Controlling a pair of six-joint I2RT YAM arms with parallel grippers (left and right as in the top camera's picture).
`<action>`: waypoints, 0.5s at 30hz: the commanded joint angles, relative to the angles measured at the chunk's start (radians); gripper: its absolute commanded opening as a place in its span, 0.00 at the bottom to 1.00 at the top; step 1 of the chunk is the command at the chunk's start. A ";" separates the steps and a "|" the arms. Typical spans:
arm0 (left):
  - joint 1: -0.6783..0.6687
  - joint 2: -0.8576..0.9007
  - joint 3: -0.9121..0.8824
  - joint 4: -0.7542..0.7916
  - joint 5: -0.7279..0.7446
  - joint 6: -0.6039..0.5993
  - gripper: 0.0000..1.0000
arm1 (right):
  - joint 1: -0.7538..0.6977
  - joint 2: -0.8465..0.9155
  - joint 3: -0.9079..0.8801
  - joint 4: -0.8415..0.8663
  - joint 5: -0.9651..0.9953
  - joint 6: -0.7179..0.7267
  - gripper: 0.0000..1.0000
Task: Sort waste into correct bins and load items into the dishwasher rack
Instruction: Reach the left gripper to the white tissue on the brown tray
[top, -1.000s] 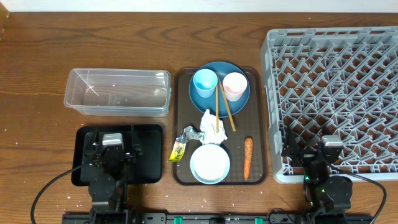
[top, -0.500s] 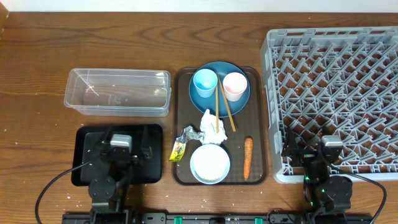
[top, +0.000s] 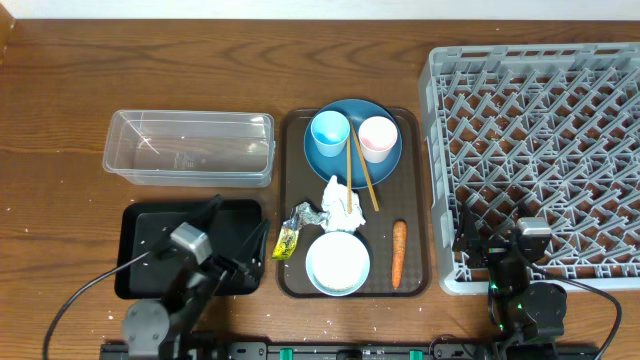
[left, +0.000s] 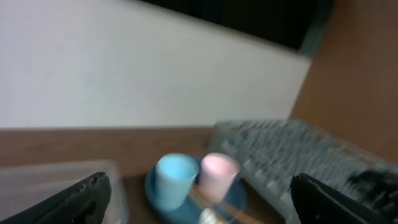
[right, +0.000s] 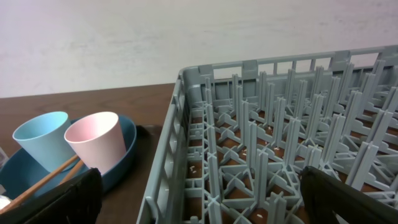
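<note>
the brown tray (top: 412, 200) holds a dark-blue plate (top: 322, 168), light-blue cup (top: 330, 133) and pink cup (top: 377, 138). right of the tray stands a grey lattice rack (top: 540, 150).

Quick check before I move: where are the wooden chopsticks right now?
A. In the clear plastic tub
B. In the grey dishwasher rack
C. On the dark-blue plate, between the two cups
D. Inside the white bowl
C: the overhead view shows the chopsticks lying on the dark-blue plate, between the light-blue cup and the pale pink cup, their lower ends running off its rim.
</note>
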 joint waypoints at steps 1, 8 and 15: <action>-0.002 0.031 0.132 0.007 0.027 -0.078 0.95 | 0.008 0.001 -0.001 -0.005 -0.001 0.010 0.99; -0.002 0.246 0.417 -0.072 0.007 -0.044 0.95 | 0.008 0.001 -0.001 -0.005 -0.001 0.010 0.99; -0.003 0.610 0.734 -0.408 0.119 0.064 0.95 | 0.008 0.001 -0.001 -0.005 -0.001 0.011 0.99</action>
